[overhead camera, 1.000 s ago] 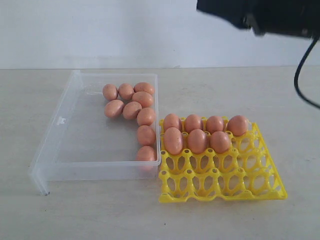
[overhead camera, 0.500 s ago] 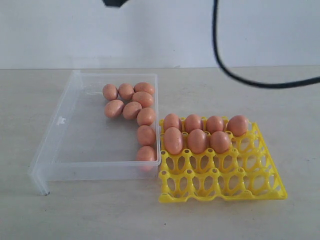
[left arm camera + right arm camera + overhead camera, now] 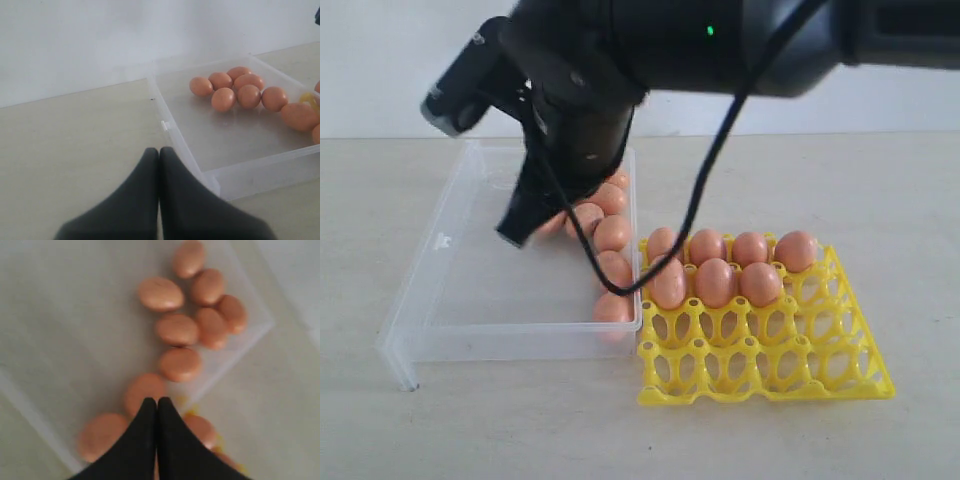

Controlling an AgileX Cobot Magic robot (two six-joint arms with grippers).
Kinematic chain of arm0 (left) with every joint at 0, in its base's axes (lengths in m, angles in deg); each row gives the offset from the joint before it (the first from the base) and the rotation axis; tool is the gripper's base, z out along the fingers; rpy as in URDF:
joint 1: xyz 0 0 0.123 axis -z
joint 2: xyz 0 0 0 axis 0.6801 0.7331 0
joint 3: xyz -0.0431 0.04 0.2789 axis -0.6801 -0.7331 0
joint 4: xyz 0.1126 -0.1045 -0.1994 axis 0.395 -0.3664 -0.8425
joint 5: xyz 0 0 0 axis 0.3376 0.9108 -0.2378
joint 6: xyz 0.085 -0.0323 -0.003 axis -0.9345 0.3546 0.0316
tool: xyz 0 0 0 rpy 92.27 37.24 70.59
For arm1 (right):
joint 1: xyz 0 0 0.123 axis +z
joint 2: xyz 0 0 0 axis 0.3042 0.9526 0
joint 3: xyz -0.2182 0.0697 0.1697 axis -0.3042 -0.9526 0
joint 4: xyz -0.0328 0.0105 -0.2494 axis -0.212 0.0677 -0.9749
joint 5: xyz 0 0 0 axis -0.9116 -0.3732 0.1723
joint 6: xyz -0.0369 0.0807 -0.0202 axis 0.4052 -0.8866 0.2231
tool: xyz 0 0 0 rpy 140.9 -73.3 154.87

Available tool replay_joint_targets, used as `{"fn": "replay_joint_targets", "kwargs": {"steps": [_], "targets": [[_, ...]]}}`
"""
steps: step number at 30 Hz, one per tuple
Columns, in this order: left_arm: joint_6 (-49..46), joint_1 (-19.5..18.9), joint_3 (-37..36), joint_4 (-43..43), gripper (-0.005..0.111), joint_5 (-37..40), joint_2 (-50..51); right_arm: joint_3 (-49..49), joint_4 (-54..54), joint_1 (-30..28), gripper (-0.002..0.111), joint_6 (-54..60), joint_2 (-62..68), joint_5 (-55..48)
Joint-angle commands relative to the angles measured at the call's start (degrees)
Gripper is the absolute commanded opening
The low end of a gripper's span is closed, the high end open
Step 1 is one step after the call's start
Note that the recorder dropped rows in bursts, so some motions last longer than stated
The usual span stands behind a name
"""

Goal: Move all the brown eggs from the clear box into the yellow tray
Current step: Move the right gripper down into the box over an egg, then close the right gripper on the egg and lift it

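Seven smooth orange-brown oval eggs (image 3: 715, 282) are seated in the bright yellow plastic lattice tray (image 3: 770, 372); approx. nine are left in the shallow clear plastic box (image 3: 470, 290). Right tool (image 3: 157, 401) is seen shut, empty, over them (left tool (image 3: 159, 151) shut too).

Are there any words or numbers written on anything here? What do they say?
None: no words, numbers, labels or brands can be read in any view.
The brown eggs, the clear box and the yellow tray are all plain.
The black robot arm shows only a small green light, not writing.
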Motion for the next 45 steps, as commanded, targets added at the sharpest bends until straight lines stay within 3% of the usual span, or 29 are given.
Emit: {"fn": "replay_joint_targets", "kwargs": {"steps": [1, 4, 11, 13, 28, 45], "targets": [[0.52, 0.11, -0.18, -0.41, -0.004, -0.96, -0.1, 11.26, 21.18, -4.64, 0.0, 4.59, 5.49, -8.63], [0.52, 0.11, -0.18, -0.41, -0.004, -0.96, -0.1, 16.36, 22.55, -6.62, 0.004, 4.22, 10.68, -11.75], [0.52, 0.11, -0.18, -0.41, -0.004, -0.96, -0.1, 21.84, 23.93, -7.04, 0.045, 1.95, 18.49, -14.36], [0.52, 0.11, -0.18, -0.41, -0.004, -0.96, -0.1, 21.98, 23.39, -7.04, 0.05, 0.62, 20.15, -13.84], [0.52, 0.11, -0.18, -0.41, -0.004, -0.96, -0.1, 22.33, 8.42, -7.04, 0.05, -6.54, 25.03, -17.84], [0.52, 0.11, -0.18, -0.41, -0.004, -0.96, -0.1, 22.22, 11.5, -7.08, 0.05, -9.76, 29.15, -15.09]]}}
